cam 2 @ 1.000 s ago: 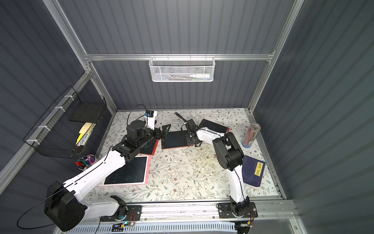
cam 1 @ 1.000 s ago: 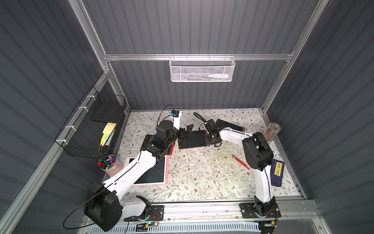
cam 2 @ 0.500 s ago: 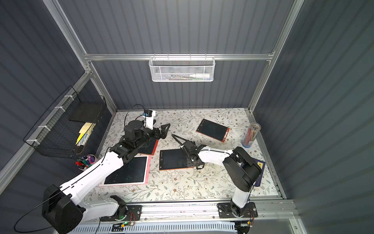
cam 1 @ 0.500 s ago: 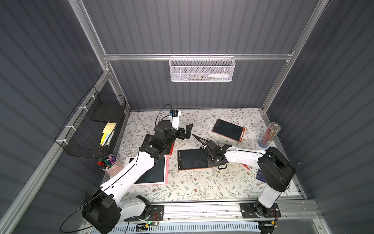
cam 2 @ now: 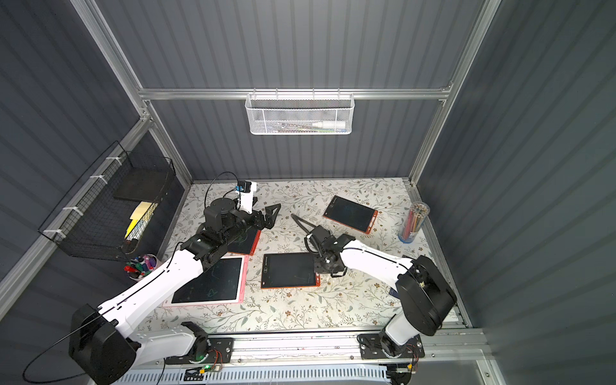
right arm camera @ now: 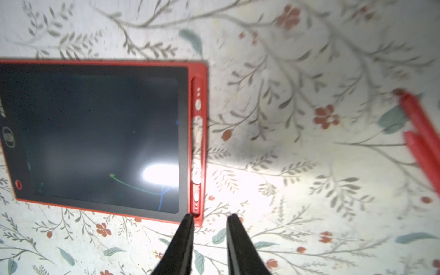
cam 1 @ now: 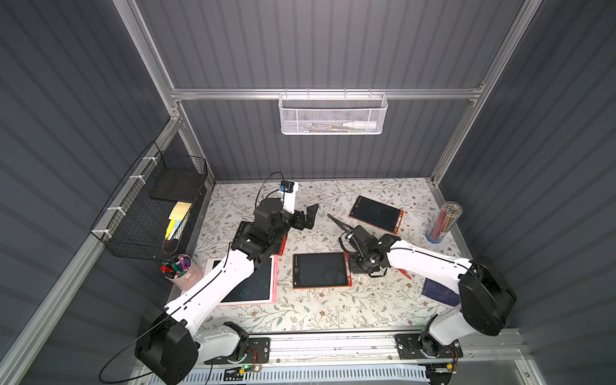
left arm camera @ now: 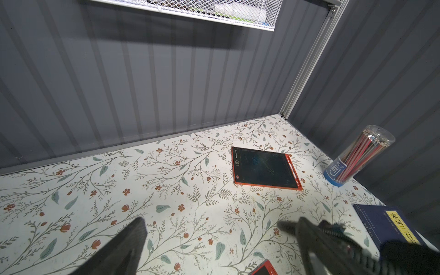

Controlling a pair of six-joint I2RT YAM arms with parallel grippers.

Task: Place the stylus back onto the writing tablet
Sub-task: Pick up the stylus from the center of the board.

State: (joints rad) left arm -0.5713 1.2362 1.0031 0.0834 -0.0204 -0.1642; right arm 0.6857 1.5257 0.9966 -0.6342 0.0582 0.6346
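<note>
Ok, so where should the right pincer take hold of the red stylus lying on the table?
Mid-shaft, from straight above, jaws across its width. The red stylus lies flat on the floral table, long and slim, so only its narrow sides offer a pinch. The right pincer likely needs turning first.

My L arm (cam 1: 213, 286) & R arm (cam 1: 430, 265): white link shells, blk joint housings. Thin blk cable (cam 1: 276, 172) loops at L wrist; cam mount (cam 1: 289, 201) white w/ blue patch. R gripper (right arm camera: 209, 216) fingers (right arm camera: 183, 240) blk, tapered.
</note>
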